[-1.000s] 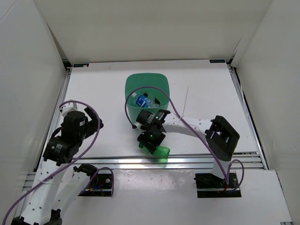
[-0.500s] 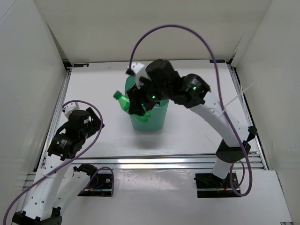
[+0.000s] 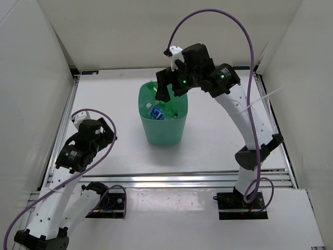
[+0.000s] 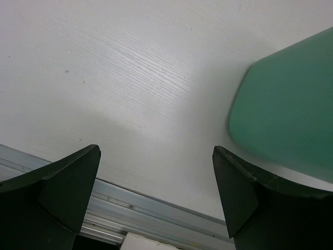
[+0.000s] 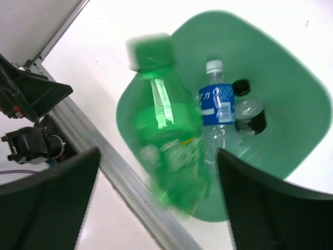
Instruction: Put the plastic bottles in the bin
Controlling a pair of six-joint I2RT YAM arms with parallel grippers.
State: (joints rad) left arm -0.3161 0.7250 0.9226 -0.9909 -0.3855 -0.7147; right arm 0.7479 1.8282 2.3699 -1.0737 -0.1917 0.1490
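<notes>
White table (image 3: 114, 94) boxed in by plain white walls (image 3: 156, 36).
The tabletop showed a faint wood grain; walls stood on three sides, a metal rail (image 3: 156, 179) ran along the near edge, and the light was soft and even.

The right tool (image 3: 166, 91), a second ago low at the counter's (image 3: 106, 101) near edge gripping the green bottle (image 5: 169, 151), now hangs spread above the bin (image 3: 166, 133), with the bottle loose and blurred.

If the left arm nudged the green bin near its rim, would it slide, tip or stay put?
Probably slides or tips: the bin tapers to a narrower base and looks like thin plastic. Its load seems light, only a few small bottles, so little weight anchors it.
</notes>
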